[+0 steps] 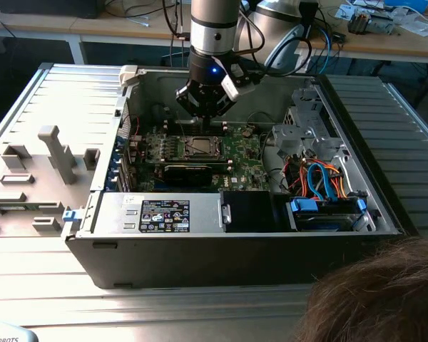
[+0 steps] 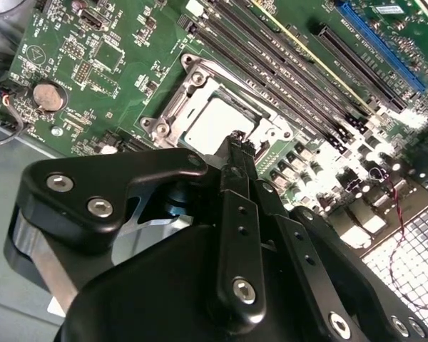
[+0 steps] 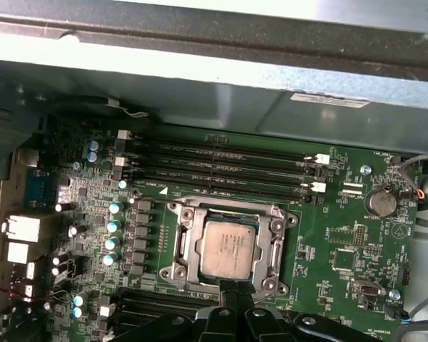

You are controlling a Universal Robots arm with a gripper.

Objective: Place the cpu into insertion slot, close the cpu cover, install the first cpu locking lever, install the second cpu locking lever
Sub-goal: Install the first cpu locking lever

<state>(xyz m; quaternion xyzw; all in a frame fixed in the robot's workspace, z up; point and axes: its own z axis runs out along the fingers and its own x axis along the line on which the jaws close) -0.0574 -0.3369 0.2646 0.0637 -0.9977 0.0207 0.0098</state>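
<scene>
The cpu (image 3: 228, 248) (image 2: 215, 124), a pale silver square, lies flat in the insertion slot (image 3: 177, 271) (image 2: 160, 127) on the green motherboard (image 1: 244, 153). The cpu cover (image 3: 228, 212) (image 2: 268, 130), a silvery frame, lies down around the chip, whose top shows through its window. A thin wire lever (image 2: 228, 70) stands raised at the socket's side. My gripper (image 1: 203, 120) (image 2: 235, 144) (image 3: 235, 288) hangs just above the socket's edge, a little off the chip. Its black fingers are pressed together and hold nothing.
The board sits inside an open black computer case (image 1: 235, 249), walled on all sides. A black card (image 1: 192, 169) lies beside the socket, drive bays and coloured cables (image 1: 324, 185) at the exterior view's right. A person's hair (image 1: 374, 299) shows at the front.
</scene>
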